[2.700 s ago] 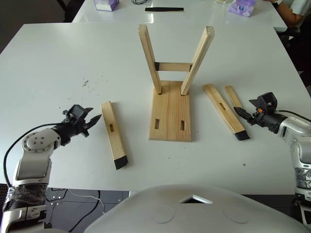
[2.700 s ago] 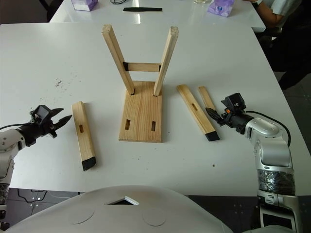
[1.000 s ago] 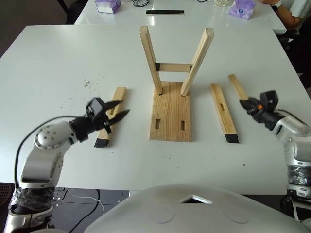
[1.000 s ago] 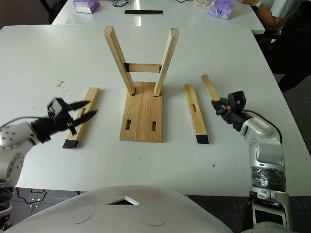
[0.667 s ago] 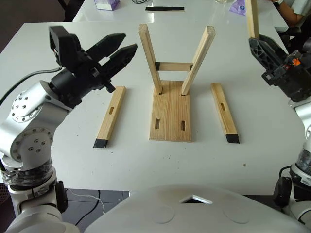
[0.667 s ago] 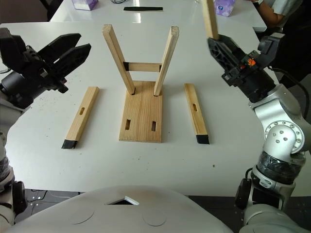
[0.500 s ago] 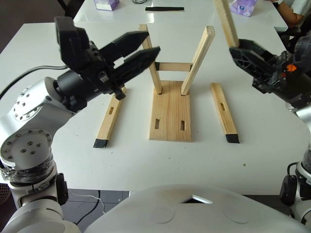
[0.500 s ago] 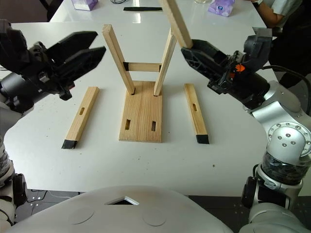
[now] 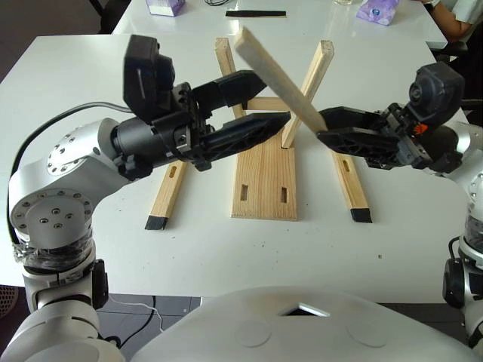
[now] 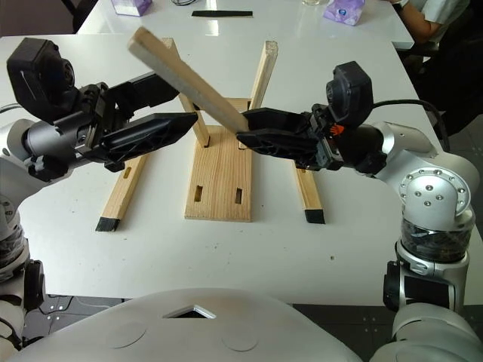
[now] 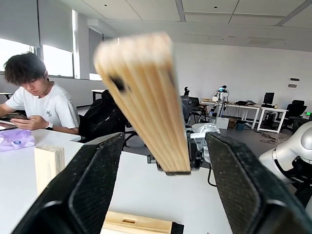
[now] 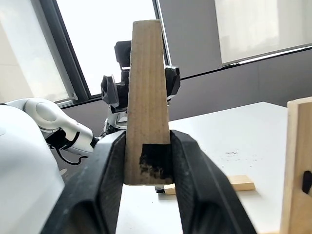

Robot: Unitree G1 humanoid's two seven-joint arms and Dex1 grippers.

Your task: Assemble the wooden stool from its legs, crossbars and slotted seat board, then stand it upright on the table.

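Note:
The seat board (image 9: 264,177) lies flat on the white table. Two legs (image 9: 314,79) stand in its far slots, joined by a crossbar. A loose slotted leg (image 9: 170,187) lies left of the board and another (image 9: 349,185) lies right of it. Above the board my right gripper (image 9: 323,126) is shut on the lower end of a thin crossbar (image 9: 275,75), which slants up and to the left. My left gripper (image 9: 274,98) is open, its fingertips close to that crossbar. The left wrist view shows the crossbar (image 11: 146,97) near the spread fingers (image 11: 95,195). In the right wrist view, the fingers (image 12: 195,185) clamp it.
A second white table stands behind, with a black strip (image 9: 255,13) and purple boxes (image 9: 164,6) on it. Bare table surface (image 9: 83,83) lies at the far left and along the near edge.
Both arms rose from the table. The right gripper lifted the thin crossbar and swung it over the board. The left gripper came up open and moved close to the bar's upper part.

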